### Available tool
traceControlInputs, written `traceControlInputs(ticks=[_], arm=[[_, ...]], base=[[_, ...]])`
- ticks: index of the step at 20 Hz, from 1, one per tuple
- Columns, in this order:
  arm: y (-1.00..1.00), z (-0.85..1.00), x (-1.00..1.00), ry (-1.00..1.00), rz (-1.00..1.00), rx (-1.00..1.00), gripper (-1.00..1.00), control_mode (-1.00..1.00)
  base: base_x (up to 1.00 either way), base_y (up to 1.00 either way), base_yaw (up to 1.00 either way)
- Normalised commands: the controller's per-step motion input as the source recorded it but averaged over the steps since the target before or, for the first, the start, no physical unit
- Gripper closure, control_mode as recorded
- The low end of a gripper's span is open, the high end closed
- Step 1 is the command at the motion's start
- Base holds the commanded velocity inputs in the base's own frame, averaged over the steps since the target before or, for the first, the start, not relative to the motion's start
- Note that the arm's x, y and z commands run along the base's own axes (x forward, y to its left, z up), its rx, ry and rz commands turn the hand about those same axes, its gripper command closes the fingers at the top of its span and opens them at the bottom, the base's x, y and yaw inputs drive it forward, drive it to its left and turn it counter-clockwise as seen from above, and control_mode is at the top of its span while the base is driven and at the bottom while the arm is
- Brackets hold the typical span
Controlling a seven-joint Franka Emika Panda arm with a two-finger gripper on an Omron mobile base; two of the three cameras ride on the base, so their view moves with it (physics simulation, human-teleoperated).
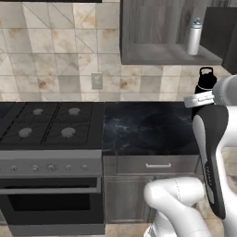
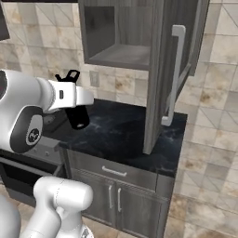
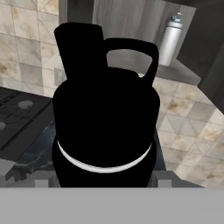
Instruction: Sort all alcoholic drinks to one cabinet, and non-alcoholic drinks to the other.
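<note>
- Hand view puts the all-black bottle (image 3: 105,122) right up against my camera, upright, its looped cap handle at the top and a thin white ring low around its body.
- My gripper (image 3: 103,183) has this bottle between its fingers — the jaws stand wide, closed on its sides, though the finger tips themselves are mostly hidden behind its dark bulk.
- From the left base view, the same all-black bottle (image 1: 204,83) sits at my wrist, lifted above the dark marble counter (image 1: 148,127) rather than standing on it, and below the open wall cabinet (image 1: 166,53).
- On that cabinet's shelf, toward its right end, stands the white bottle (image 1: 195,37) with the teal lid, upright; I see it again beyond the black bottle, on the far right (image 3: 169,41).
- In the right base view the all-black bottle (image 2: 76,114) hangs tilted in my grip, to the left of the cabinet's open door (image 2: 160,69); the door swings out toward the near side, with its long pale bar handle (image 2: 174,76) facing right.
- Left of the counter is a gas stove (image 1: 46,125) with the oven beneath — well apart from the bottle.
- Below the counter runs a drawer (image 1: 157,165), with closed lower doors under it.
</note>
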Motion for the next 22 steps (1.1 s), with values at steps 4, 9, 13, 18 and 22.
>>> traceControlInputs(ticks=[4, 9, 13, 18, 22], arm=[[0.0, 0.0, 0.0, 0.0, 0.0, 0.0, 1.0, 1.0], [0.0, 0.0, 0.0, 0.0, 0.0, 0.0, 1.0, 1.0], [0.0, 0.0, 0.0, 0.0, 0.0, 0.0, 1.0, 1.0], [0.0, 0.0, 0.0, 0.0, 0.0, 0.0, 1.0, 1.0], [0.0, 0.0, 0.0, 0.0, 0.0, 0.0, 1.0, 1.0]], base=[[0.31, -0.29, 0.0], [0.31, -0.27, 0.0], [0.35, -0.24, 0.0], [0.35, -0.21, -0.01], [0.31, -0.19, -0.01]])
